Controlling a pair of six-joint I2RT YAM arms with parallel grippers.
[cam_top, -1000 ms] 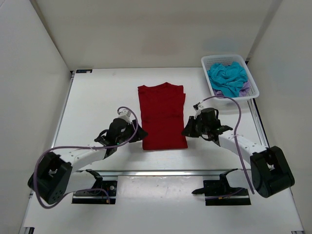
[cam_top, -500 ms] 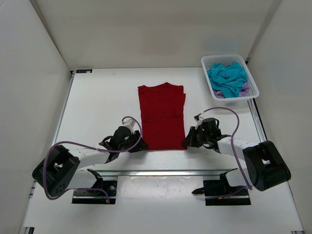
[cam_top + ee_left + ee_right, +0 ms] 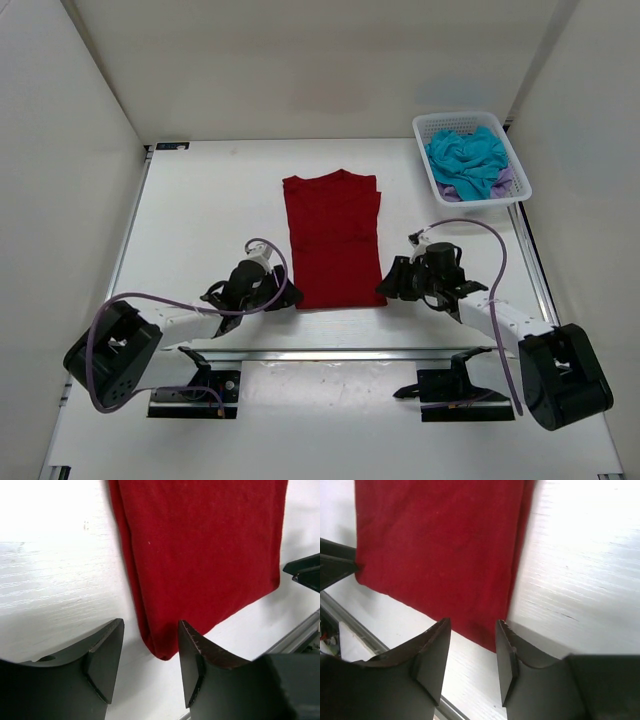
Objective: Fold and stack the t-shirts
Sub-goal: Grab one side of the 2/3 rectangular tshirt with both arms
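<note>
Just at the red t-shirt's [image 3: 332, 238] near corners, left pincer [image 3: 287, 297] and right pincer [image 3: 386, 288] stand open.
It lies flat on the desk [image 3: 200, 220]; teal-blue t-shirt [image 3: 467, 157] and lavender t-shirt [image 3: 506, 181] fill the white basket [image 3: 455, 117].

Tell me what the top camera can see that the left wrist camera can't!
Only the top camera shows the white basket holding the teal t-shirt and the lavender t-shirt. Only the left wrist camera shows the left fingers close up, spread apart. Both show the red t-shirt lying on the table.
</note>
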